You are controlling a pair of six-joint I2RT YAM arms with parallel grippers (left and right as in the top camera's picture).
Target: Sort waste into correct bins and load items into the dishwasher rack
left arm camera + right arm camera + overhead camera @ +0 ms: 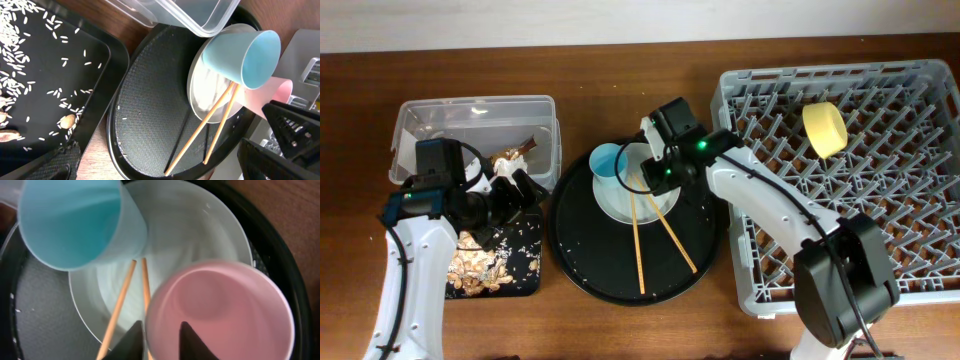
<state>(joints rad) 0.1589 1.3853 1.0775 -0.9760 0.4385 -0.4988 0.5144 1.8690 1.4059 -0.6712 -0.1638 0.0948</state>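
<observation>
Overhead: yellow bowl (825,129) sits in dishwasher rack (880,250); wrapper (515,153) in clear tub (470,103), food scraps (475,268) in black tray (527,272).
Left wrist: left gripper (162,147) spread wide, holding nothing. Blue cup (240,57), plate (205,95) and chopsticks (200,130) on round tray (150,100), not yet loaded.
Right wrist: right gripper (160,328) closing on pink cup (220,310) rim, over the plate.

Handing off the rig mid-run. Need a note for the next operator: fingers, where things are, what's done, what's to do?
Left gripper: open, empty, by the black tray.
Right gripper: fingers astride the pink cup rim; grip unclear.
Done: bowl in the rack; tissue and wrapper in the tub; scraps and rice in the black tray.
To do: pink cup, blue cup, plate and chopsticks, all at the round tray, go to the rack.
</observation>
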